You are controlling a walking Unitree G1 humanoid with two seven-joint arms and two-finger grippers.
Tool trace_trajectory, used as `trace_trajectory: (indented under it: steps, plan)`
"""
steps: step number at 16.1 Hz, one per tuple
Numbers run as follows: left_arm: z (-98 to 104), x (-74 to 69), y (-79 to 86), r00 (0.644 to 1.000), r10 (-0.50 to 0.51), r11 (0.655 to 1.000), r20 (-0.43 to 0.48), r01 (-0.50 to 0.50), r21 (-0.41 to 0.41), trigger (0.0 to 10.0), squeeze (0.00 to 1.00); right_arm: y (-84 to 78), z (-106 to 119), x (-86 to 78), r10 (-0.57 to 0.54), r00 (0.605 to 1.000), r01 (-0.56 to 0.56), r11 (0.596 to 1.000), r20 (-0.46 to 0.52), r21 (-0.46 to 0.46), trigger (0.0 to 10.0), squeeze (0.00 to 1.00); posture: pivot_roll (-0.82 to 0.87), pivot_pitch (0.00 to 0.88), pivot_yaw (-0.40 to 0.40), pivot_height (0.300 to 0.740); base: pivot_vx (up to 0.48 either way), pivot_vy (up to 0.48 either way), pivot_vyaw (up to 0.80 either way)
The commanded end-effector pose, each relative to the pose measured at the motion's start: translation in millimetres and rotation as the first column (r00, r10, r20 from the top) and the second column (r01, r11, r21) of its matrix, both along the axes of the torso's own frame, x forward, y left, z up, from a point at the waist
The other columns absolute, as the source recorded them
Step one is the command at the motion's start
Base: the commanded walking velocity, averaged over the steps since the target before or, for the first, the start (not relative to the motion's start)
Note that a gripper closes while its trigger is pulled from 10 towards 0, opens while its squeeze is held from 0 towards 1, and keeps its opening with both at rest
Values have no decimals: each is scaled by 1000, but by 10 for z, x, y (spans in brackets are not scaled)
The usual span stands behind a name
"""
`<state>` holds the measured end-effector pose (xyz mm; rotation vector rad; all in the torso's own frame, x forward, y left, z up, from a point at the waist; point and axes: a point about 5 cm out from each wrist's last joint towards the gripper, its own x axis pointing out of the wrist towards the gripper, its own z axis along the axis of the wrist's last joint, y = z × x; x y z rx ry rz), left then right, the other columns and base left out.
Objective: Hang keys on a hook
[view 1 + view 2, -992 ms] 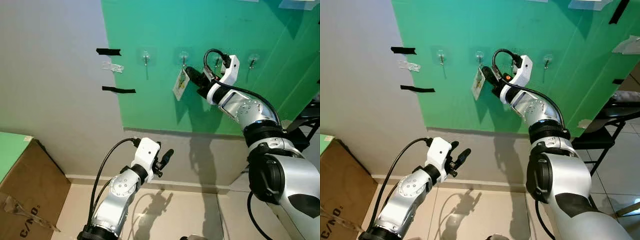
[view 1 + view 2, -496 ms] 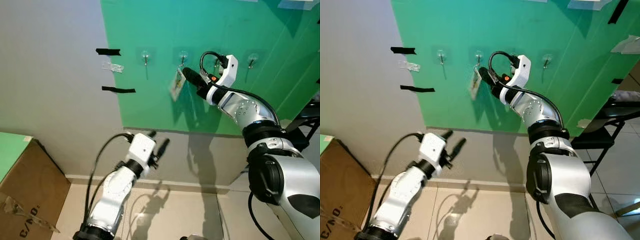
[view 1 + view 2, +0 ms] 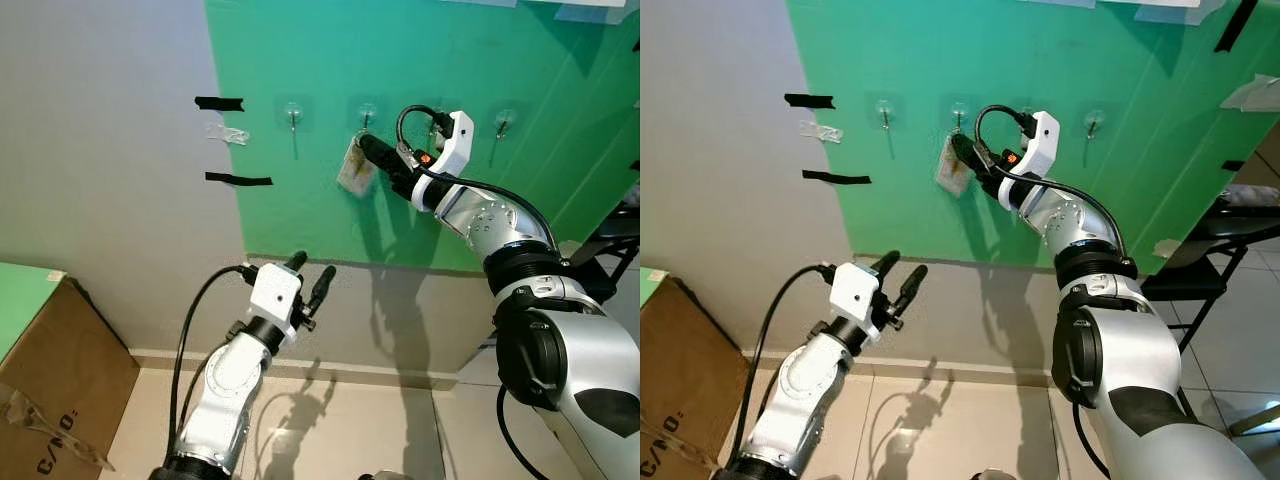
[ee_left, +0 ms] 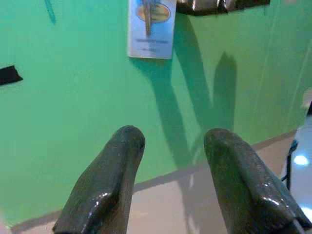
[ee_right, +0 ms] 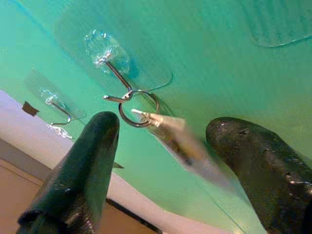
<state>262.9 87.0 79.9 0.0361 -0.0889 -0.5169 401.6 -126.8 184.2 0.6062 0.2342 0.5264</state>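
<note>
The right gripper (image 5: 161, 141) hovers with fingers spread, released, at the green wall (image 3: 300, 190). Between its fingers the keys (image 5: 185, 144) hang by their ring on a hook (image 5: 114, 78). The left gripper (image 3: 308, 277) sits lower, parted and empty.

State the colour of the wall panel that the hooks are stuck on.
Green panel; clearest in the left eye view.

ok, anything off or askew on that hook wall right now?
Nothing damaged. The key ring sits on the hook, its tag swung sideways, blurred in the right wrist view. The right claw is open beside it. A crumpled clear scrap sits between two black tape strips.
</note>
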Motion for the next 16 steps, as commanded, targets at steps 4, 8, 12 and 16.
trace_trajectory:
  steps: [4, 8, 12, 16]
  plan:
    - [144, 19, -42, 999, -17, 998, 46, 20, -52, 10000, 0, -92, -42, 6, -42, 999, 42, 998, -7, -41, 10000, 1000, -66, 0, -68, 740, 0, 0, 0]
    - [128, 9, -67, 999, -39, 999, 34, 40, -33, 10000, 0, -175, -116, -3, -80, 996, 85, 973, 31, -217, 10000, 1000, -66, 0, -70, 740, 0, 0, 0]
    - [33, 15, -50, 999, -40, 998, -14, 41, 50, 10000, 0, -542, -267, -184, -124, 960, 253, 772, 251, -584, 10000, 0, -75, 0, -70, 740, 0, 0, 0]
    - [-98, -21, 15, 996, -25, 993, -83, 34, 113, 10000, 0, -717, -654, -868, -146, 911, 386, 633, 386, -671, 10000, 0, -97, 0, -61, 740, 0, 0, 0]
